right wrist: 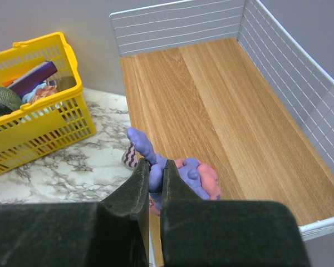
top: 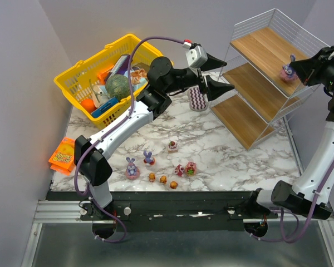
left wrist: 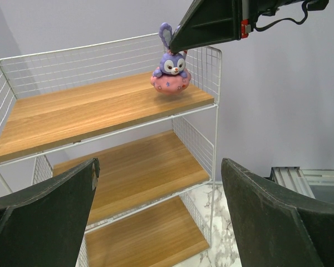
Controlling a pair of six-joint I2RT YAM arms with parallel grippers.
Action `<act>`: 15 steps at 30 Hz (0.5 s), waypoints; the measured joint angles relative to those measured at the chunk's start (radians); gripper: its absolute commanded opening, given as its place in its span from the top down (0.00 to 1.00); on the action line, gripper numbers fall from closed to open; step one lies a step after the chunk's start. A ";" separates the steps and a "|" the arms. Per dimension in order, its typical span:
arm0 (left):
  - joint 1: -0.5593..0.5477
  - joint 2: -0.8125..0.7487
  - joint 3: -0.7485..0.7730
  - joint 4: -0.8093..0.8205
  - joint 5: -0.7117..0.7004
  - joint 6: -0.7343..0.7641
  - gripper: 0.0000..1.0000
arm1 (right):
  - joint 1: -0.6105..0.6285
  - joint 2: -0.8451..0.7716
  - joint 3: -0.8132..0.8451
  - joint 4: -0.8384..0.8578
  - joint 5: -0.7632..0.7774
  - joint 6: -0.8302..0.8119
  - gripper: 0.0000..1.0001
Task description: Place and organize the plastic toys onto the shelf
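Observation:
A purple bunny [top: 288,71] [left wrist: 170,75] [right wrist: 197,178] with a pink base stands at the near right end of the top board of the shelf [top: 250,119] [left wrist: 72,111] [right wrist: 222,100]. My right gripper [top: 301,69] [right wrist: 156,167] reaches in from the right, shut on one of its ears. My left gripper [top: 225,74] [left wrist: 160,164] hangs wide open in the air facing the shelf, holding nothing. Lying on the marble table are two more bunnies [top: 148,158], three orange bears [top: 163,179] and three pink rounded toys [top: 190,167].
A yellow basket [top: 94,78] [right wrist: 39,122] full of items stands at the back left. A purple zigzag pad [top: 197,99] [right wrist: 131,156] lies beside the shelf's foot. An orange packet [top: 62,156] sits at the table's left edge.

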 measured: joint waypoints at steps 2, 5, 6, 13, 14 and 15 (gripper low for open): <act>0.000 0.000 0.000 0.000 0.000 -0.002 0.01 | 0.000 0.001 0.001 -0.007 0.000 -0.004 0.83; 0.000 0.000 0.000 0.000 0.001 -0.006 0.01 | 0.000 0.003 0.002 -0.018 0.000 -0.011 0.78; 0.000 0.000 0.000 0.000 0.001 -0.007 0.01 | 0.000 0.004 0.003 -0.019 0.000 -0.012 0.76; 0.000 0.000 0.003 0.000 0.008 -0.019 0.01 | 0.000 0.013 0.003 -0.029 0.001 -0.024 0.67; 0.000 0.000 0.003 0.000 0.009 -0.020 0.01 | 0.000 0.013 0.003 -0.029 0.001 -0.026 0.65; 0.000 0.000 0.005 0.000 0.011 -0.021 0.01 | 0.000 0.013 0.003 -0.029 0.001 -0.028 0.62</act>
